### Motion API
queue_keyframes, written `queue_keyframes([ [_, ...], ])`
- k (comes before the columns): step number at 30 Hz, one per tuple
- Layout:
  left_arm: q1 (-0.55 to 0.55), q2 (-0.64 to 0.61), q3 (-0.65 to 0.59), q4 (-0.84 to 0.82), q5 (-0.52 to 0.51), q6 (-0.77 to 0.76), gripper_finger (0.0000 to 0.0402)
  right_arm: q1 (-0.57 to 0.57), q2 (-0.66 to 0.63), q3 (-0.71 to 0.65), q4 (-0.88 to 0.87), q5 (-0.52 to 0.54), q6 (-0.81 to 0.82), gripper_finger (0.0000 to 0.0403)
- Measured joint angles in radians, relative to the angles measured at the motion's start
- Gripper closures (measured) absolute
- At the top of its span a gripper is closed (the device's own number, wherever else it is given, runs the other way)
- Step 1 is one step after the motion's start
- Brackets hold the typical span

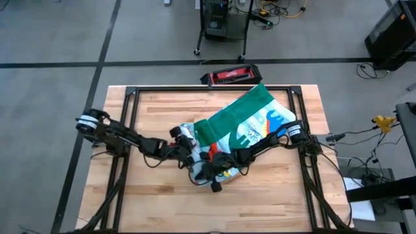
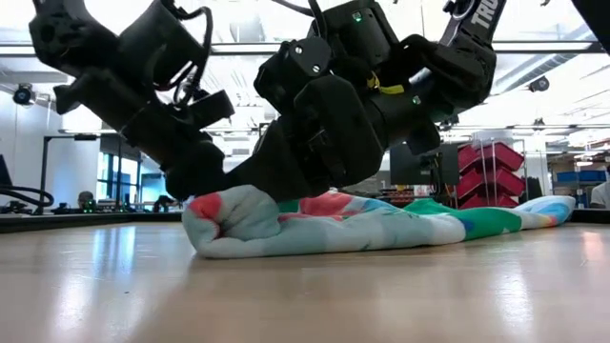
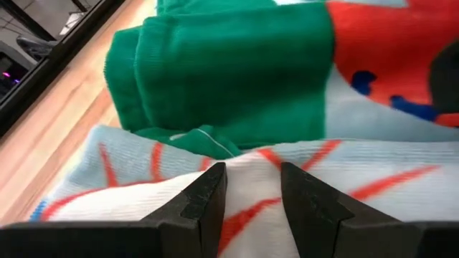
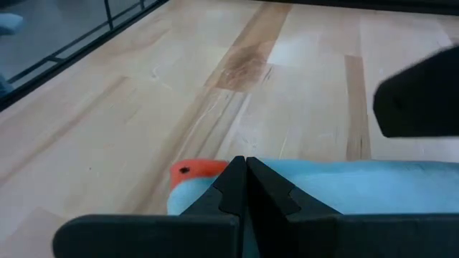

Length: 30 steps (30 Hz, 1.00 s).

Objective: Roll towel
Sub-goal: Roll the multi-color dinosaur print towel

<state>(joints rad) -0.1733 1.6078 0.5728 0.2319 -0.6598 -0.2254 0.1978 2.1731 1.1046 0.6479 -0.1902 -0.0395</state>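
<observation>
The towel (image 1: pixel 244 127) lies in the middle of the table (image 1: pixel 162 201), stretched from the far right corner toward the centre, a green band along the far-left side of its printed face. Its near-left end is bunched into a thick roll (image 2: pixel 233 224) resting on the wood. The left gripper (image 3: pixel 252 197) presses on that roll from the left, its fingers apart with a fold of the pale, red-marked cloth showing between them; whether it is pinched I cannot tell. The right gripper (image 4: pixel 245 183) comes in from the right onto the roll's near end, fingers together, tips against the blue cloth beside a red patch.
</observation>
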Motion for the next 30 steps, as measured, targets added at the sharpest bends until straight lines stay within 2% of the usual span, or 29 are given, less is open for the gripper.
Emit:
queue_keyframes([
  [12,0.030,0.056,0.003,0.005,0.063,-0.046,0.0283,0.010,0.000,-0.001,-0.005,-0.012,0.016,0.0403],
  [18,-0.021,0.055,0.006,-0.078,0.073,-0.153,0.0283,0.033,-0.043,-0.004,-0.068,-0.026,-0.006,0.0403],
  [25,-0.110,0.055,0.004,-0.152,0.016,-0.272,0.0283,0.038,-0.066,-0.005,-0.081,-0.094,-0.048,0.0403],
  [30,-0.144,0.056,0.002,-0.161,-0.004,-0.307,0.0283,0.022,-0.066,0.019,-0.078,-0.100,-0.112,0.0403],
])
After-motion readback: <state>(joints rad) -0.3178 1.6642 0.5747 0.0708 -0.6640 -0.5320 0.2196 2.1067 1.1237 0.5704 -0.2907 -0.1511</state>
